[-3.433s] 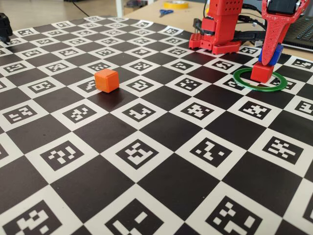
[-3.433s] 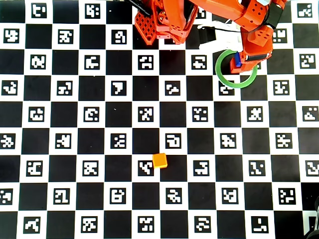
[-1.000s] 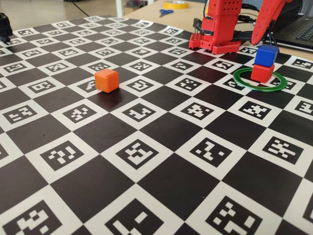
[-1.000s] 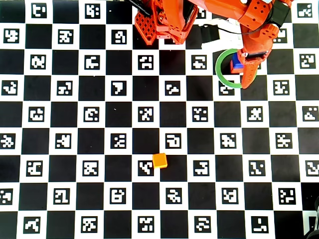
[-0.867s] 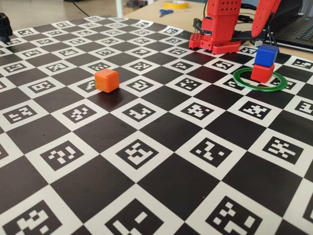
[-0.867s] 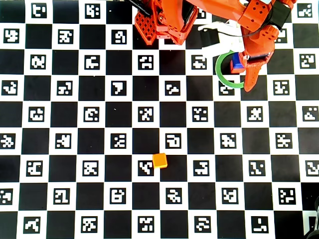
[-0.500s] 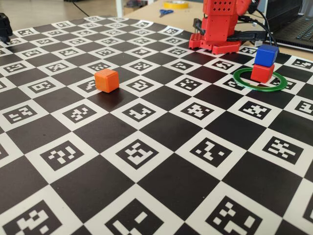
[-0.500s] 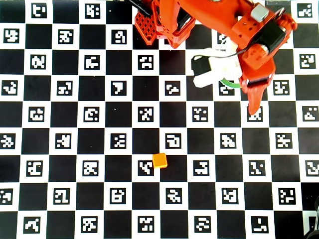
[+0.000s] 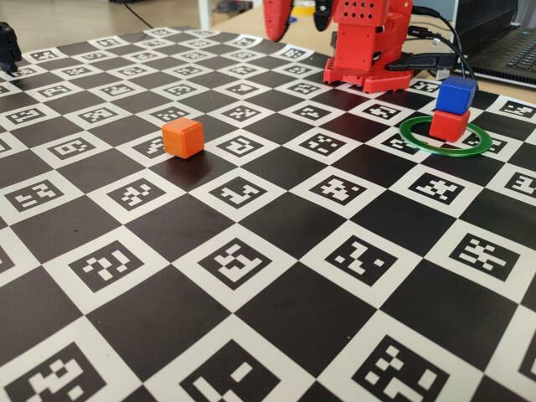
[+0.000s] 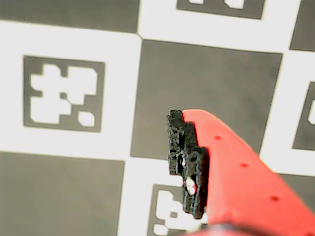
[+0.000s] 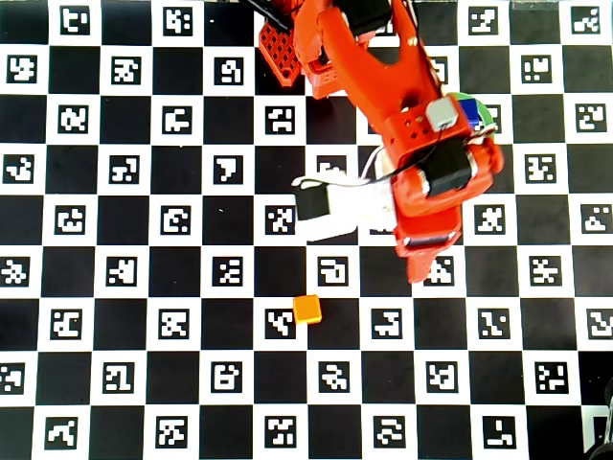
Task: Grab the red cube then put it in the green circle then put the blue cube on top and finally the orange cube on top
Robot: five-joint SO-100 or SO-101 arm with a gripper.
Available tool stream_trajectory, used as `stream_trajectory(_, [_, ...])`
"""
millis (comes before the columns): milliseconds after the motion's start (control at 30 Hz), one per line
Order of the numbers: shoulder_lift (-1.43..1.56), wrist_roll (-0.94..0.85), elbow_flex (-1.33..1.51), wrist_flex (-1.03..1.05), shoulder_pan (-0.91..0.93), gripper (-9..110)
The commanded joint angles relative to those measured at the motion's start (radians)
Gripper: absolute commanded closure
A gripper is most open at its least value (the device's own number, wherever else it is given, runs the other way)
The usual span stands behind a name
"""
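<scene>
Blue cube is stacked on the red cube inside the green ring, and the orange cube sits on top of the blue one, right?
Not quite. In the fixed view the orange cube sits alone on the board; the blue cube is on the red cube inside the green ring.

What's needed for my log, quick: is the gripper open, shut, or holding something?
Gripper: nothing held; both fingers show, set apart, so it is open.
</scene>
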Motion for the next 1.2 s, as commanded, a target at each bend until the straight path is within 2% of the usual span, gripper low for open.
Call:
stream_trajectory(0, [0.005, -0.041, -0.109, 0.094, 0.055, 64])
stream_trajectory(167, [-0.044, -0.176, -0.179, 0.091, 0.129, 64])
stream_trajectory(433, [-0.138, -0.275, -0.215, 0.083, 0.213, 64])
stream_trajectory(1167, [-0.314, -0.371, -0.212, -0.118, 0.290, 63])
